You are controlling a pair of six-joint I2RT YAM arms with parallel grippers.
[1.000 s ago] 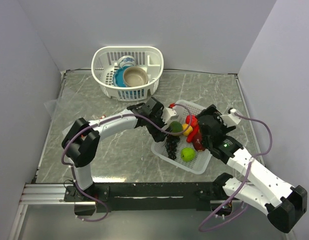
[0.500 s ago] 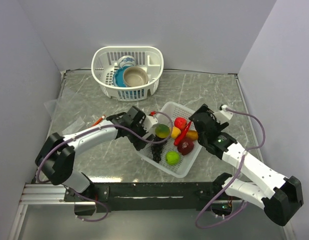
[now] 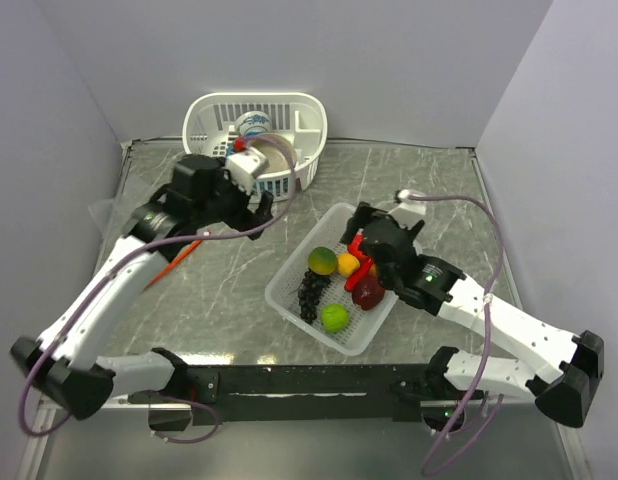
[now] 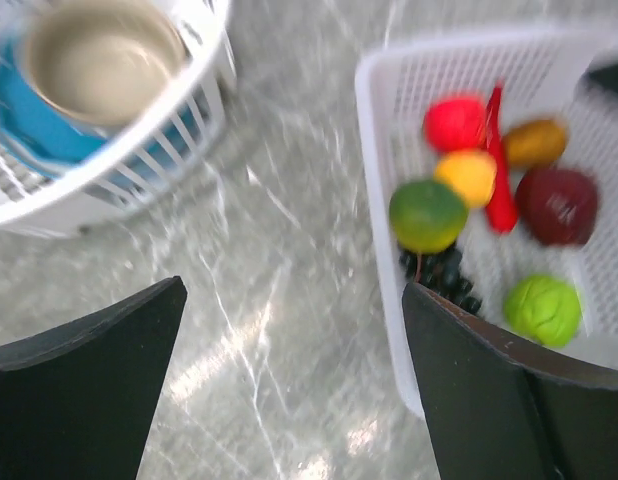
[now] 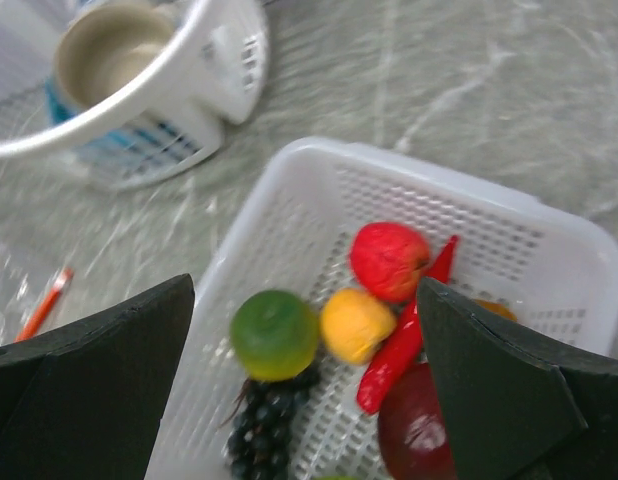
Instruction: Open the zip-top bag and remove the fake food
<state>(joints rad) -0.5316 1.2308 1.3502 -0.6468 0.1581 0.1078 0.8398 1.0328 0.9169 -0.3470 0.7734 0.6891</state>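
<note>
Both my left fingers (image 4: pixel 79 400) and right fingers (image 5: pixel 79 370) are spread wide, grasping nothing. Fake food (image 3: pixel 336 318) lies in the flat mesh basket (image 3: pixel 286 297) on the worktop (image 3: pixel 419 180). The zip-top bag (image 3: pixel 174 263) lies well to its left, partly under my left arm (image 3: pixel 94 300).

Top cam overhead; both wrist cams share flat basket (image 4: pixel 372 180).

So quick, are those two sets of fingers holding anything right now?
Left gripper: open, holding nothing.
Right gripper: open, holding nothing.
</note>
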